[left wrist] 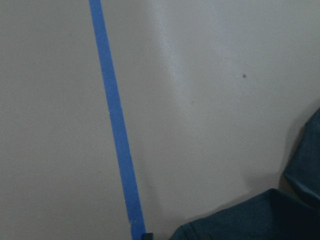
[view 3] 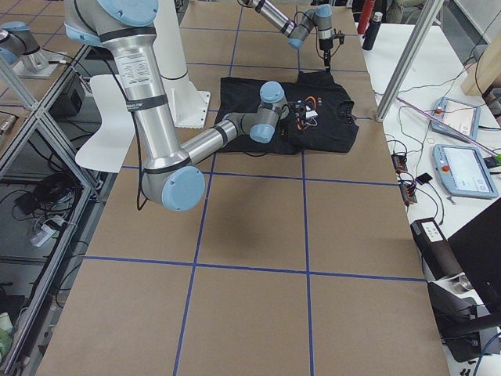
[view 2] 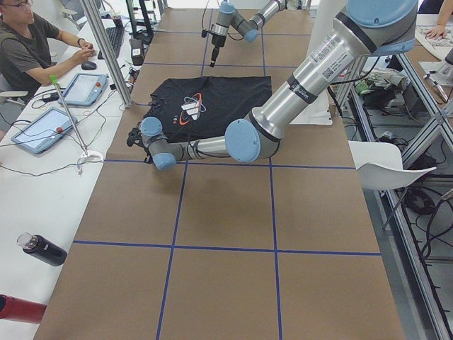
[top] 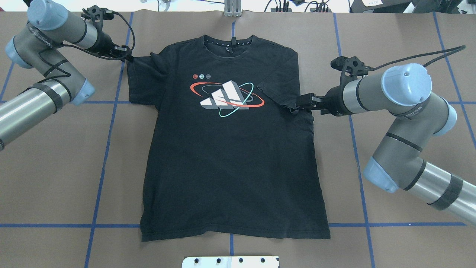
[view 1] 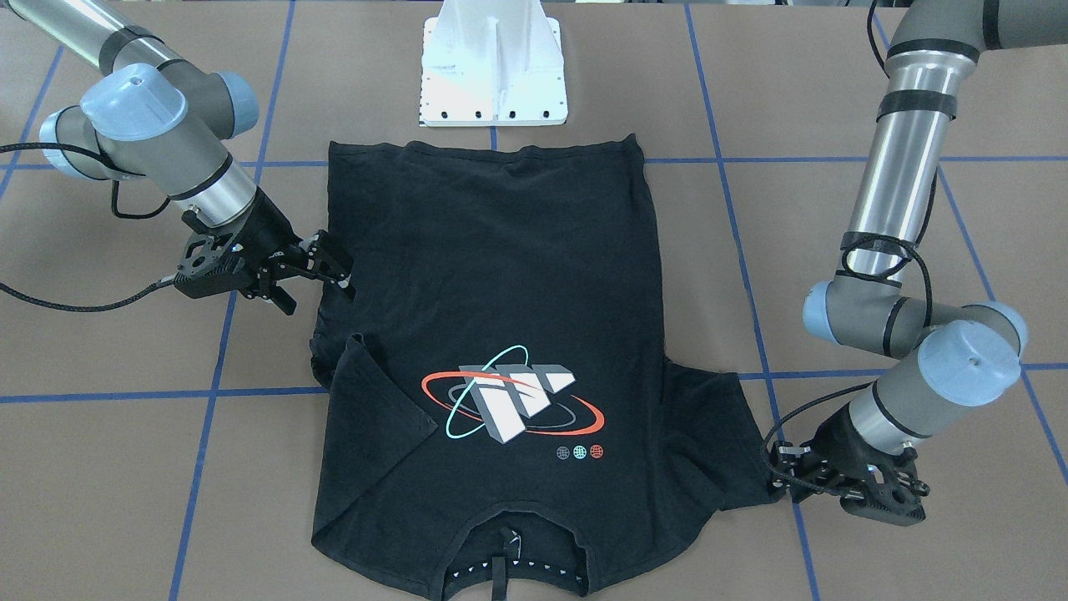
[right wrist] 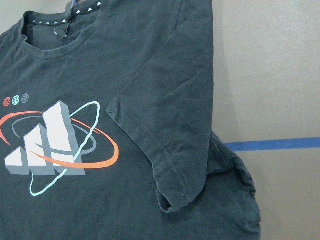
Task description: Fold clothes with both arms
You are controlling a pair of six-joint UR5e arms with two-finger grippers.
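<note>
The black T-shirt (view 1: 501, 284) lies flat, print (top: 225, 98) up, collar toward the far edge in the overhead view (top: 230, 156). Its sleeve on my right side is folded inward over the chest (top: 279, 89), as the right wrist view (right wrist: 170, 150) shows. My right gripper (view 1: 321, 288) hovers above the shirt's edge just below that sleeve (top: 297, 106); its jaws stand apart, holding nothing. My left gripper (top: 126, 56) is at the outer corner of the other sleeve (view 1: 751, 434), which lies spread out; the jaws are closing on that corner (view 1: 784, 488).
The white pedestal base (view 1: 492, 75) stands just beyond the shirt's hem. Blue tape lines (left wrist: 117, 135) cross the brown table. An operator (view 2: 28, 42), tablets and bottles sit on the side bench beyond the collar end.
</note>
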